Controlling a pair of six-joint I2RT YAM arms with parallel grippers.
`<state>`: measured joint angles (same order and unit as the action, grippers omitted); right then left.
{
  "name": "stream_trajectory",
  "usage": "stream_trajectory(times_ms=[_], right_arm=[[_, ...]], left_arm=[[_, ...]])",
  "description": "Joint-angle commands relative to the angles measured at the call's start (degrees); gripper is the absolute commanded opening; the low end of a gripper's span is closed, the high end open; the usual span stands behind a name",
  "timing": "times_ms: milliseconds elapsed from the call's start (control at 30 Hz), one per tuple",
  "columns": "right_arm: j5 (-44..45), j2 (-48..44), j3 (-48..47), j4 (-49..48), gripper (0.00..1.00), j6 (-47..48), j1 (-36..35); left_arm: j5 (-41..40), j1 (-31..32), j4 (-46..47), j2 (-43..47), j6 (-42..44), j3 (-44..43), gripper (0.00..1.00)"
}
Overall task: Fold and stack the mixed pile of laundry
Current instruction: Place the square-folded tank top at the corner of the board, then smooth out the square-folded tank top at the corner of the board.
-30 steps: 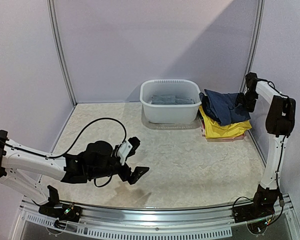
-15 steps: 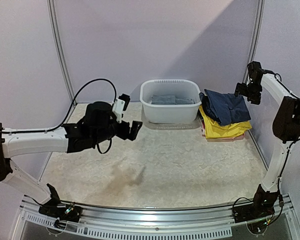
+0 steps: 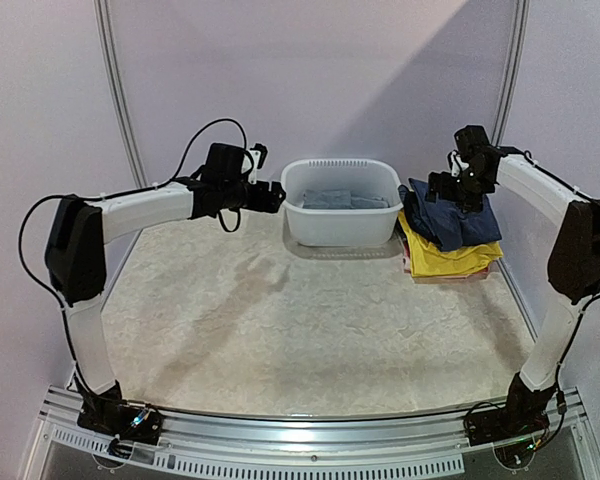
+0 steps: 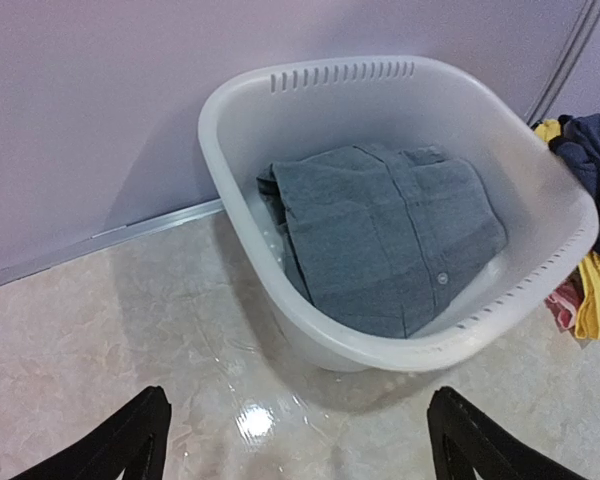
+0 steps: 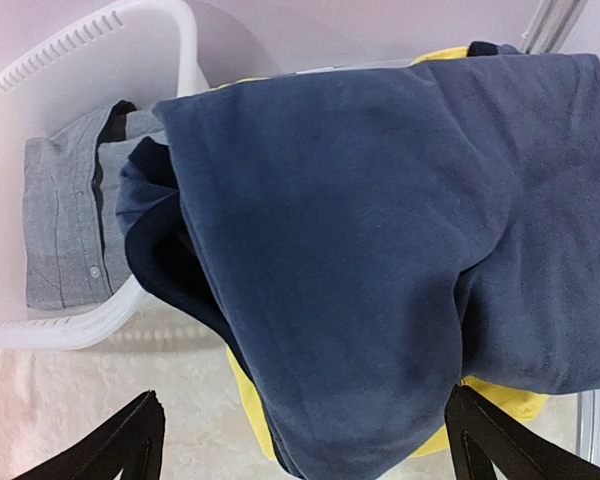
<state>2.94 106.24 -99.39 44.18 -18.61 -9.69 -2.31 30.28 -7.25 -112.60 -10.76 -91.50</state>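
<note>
The left gripper (image 4: 298, 448) is hovering over the pale, mottled tabletop (image 3: 310, 320) just left of a white oval plastic basin with a slotted rim (image 4: 242, 95). Its two black fingers are standing wide apart and gripping nothing. A folded grey woven garment with a button front (image 4: 390, 235) is lying flat on the basin's floor, and the basin's tall near wall is standing between the open jaws and that cloth. In the overhead view a black cable (image 3: 205, 135) is arching above the left arm, close to the lilac back wall (image 3: 310, 80).

The right gripper (image 5: 310, 452) is hanging above the rest of the laundry, stacked on the table just right of the basin. Its jaws are spread wide too, and nothing is sitting between them. On top, a soft navy blue garment (image 5: 380, 230) is lying loosely draped and rumpled, not squared up. It is covering most of a yellow garment (image 5: 255, 420) beneath it, which is showing only along the front and side edges. At the bottom a strip of reddish cloth (image 4: 560, 302) is peeking out — too little is showing to tell what piece it is. The navy garment's left fold is reaching the basin's right wall, and from the right wrist it seems to be overlapping the rim. The stack is sitting near the right-hand wall and its metal upright (image 3: 508, 80) — a tight corner for the arm.
</note>
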Motion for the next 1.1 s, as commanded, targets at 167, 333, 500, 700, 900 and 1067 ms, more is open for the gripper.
stream_trajectory(times_ms=[167, 333, 500, 700, 900, 1067], right_arm=[[-1.4, 0.7, -1.6, -4.7, 0.99, 4.4, -1.3], [-1.5, 6.4, -6.3, -4.2, 0.99, 6.1, -1.8], [-1.4, 11.6, -12.7, -2.9, 0.99, 8.1, -2.2], [-2.0, 17.1, -18.3, -1.5, 0.99, 10.3, -2.7], [-2.3, 20.3, -21.2, -1.3, 0.99, 10.4, -3.2], [-2.3, 21.9, -22.5, -0.1, 0.94, 11.1, -4.0]], left_arm=[[11.9, -4.5, -12.1, -14.8, 0.3, -19.2, 0.87], [16.2, -5.3, -13.2, -19.9, 0.0, -25.1, 0.83], [17.6, -5.4, -14.8, -24.7, 0.3, -31.0, 0.79], [18.9, -5.5, -14.7, -28.3, -0.3, -34.9, 0.48], [18.5, -5.7, -14.4, -29.4, -0.7, -36.1, 0.27], [18.5, -5.7, -14.1, -28.8, -0.9, -35.3, 0.26]])
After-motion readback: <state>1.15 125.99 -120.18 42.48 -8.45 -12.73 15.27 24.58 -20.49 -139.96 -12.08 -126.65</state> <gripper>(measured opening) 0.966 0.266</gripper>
